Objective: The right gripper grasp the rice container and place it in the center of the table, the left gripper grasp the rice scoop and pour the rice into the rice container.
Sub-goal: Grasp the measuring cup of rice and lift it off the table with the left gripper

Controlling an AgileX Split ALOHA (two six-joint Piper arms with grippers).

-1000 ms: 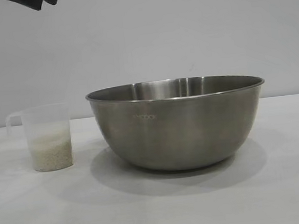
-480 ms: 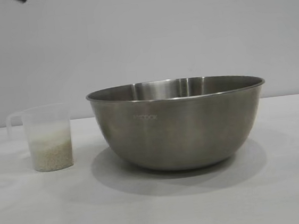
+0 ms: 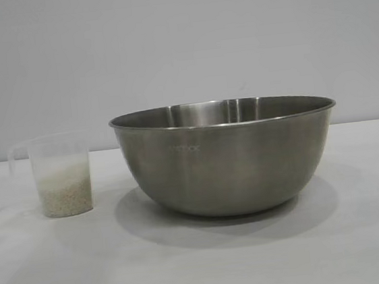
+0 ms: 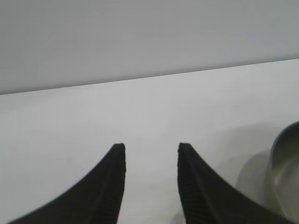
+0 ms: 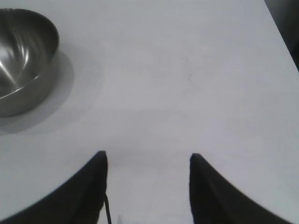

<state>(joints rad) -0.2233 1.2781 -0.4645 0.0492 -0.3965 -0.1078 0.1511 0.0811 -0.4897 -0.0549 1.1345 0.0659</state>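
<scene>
Below my left gripper (image 4: 151, 148), whose fingers stand apart and empty, the rice scoop (image 3: 59, 175) holds rice (image 3: 64, 190) beside the rice container (image 3: 226, 156); my right gripper (image 5: 147, 156) gapes empty, well away from that container.

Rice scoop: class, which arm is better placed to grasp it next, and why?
Left. The rice scoop stands on the left arm's side of the rice container, and the left pincer is open and empty. The right pincer is beyond the container.
</scene>
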